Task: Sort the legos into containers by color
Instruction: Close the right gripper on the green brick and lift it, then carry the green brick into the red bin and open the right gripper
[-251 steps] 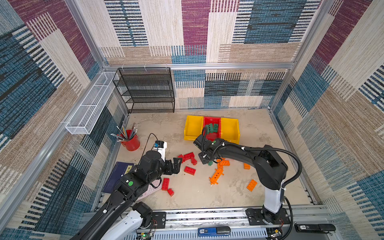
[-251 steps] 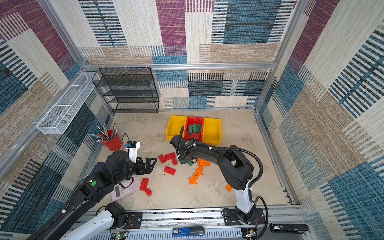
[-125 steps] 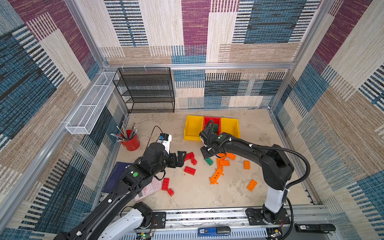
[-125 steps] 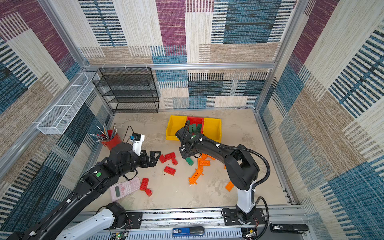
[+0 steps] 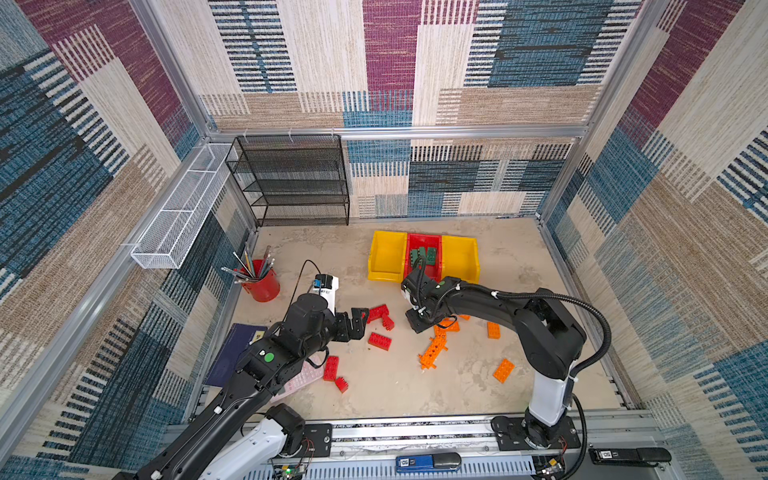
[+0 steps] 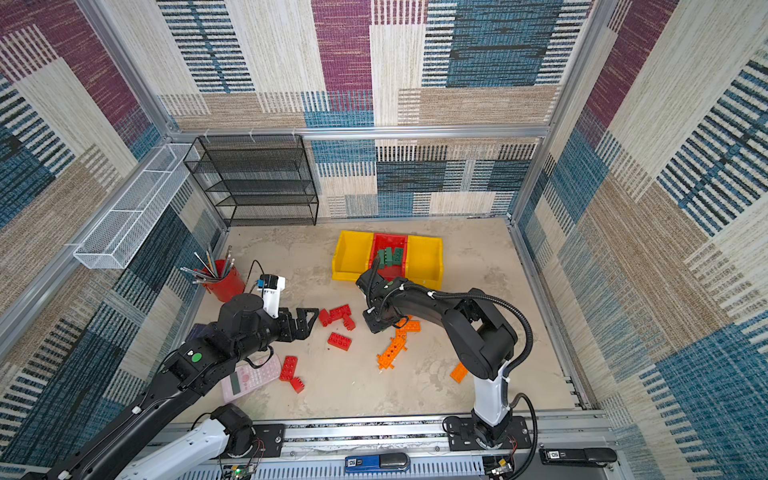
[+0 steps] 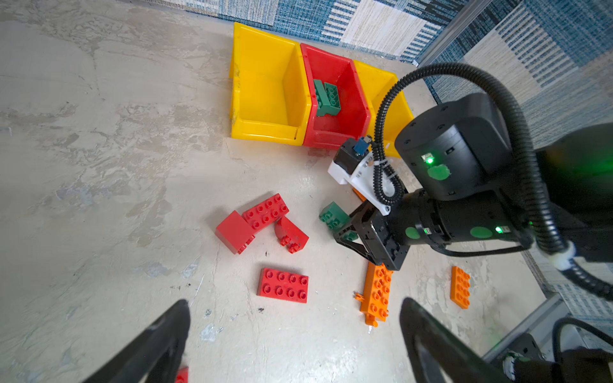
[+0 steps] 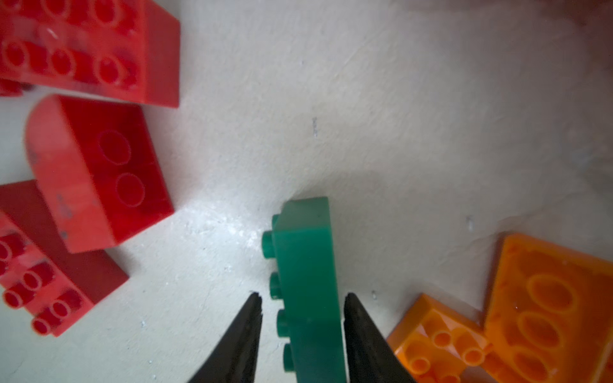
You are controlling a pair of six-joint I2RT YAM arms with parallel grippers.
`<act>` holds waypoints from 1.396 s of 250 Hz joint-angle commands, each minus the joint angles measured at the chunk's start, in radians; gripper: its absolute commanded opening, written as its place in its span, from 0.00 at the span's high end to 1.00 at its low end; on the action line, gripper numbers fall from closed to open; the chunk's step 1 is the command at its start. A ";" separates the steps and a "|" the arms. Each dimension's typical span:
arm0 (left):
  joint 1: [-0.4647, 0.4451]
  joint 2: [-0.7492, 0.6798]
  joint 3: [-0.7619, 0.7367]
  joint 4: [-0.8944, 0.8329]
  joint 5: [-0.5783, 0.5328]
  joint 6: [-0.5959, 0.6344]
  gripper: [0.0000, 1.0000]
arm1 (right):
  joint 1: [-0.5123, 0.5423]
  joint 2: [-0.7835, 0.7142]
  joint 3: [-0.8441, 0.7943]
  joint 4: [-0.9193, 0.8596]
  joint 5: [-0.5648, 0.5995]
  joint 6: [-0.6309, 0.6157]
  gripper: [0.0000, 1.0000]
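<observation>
Green brick (image 8: 305, 265) lies on its side on the desk (image 5: 395, 395), at six o'clock from the red bin (image 5: 424, 237), between red bricks (image 8: 99, 172) and orange bricks (image 8: 547, 298); your right pincer (image 8: 301, 295) has come back down and now appears open around it; left pincer (image 5: 360, 319) hangs open, empty; the lift to the bin is due again.

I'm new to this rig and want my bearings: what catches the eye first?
Scattered mid-table lie red bricks and orange bricks. At the back, a red bin between two yellow bins holds green bricks. The right gripper is open around another green brick near the orange ones.
</observation>
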 commanded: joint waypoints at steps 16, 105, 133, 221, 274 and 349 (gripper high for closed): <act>0.000 0.007 0.001 0.031 -0.014 -0.016 0.01 | 0.000 0.018 0.015 0.022 0.008 0.000 0.77; 0.001 0.052 0.038 0.040 -0.004 0.035 0.01 | -0.044 -0.034 0.204 -0.074 0.100 0.014 0.81; 0.001 0.084 0.054 0.057 0.005 0.059 0.01 | -0.114 -0.005 0.312 -0.066 0.113 0.029 0.80; 0.002 0.176 0.120 0.078 0.051 0.106 0.02 | -0.237 0.226 0.611 -0.101 0.135 0.047 0.78; 0.004 0.188 0.145 0.035 0.046 0.135 0.02 | -0.271 0.345 0.735 -0.103 0.114 0.042 0.66; 0.014 0.255 0.202 -0.041 0.048 0.137 0.02 | -0.279 0.430 0.966 -0.202 0.095 0.009 0.27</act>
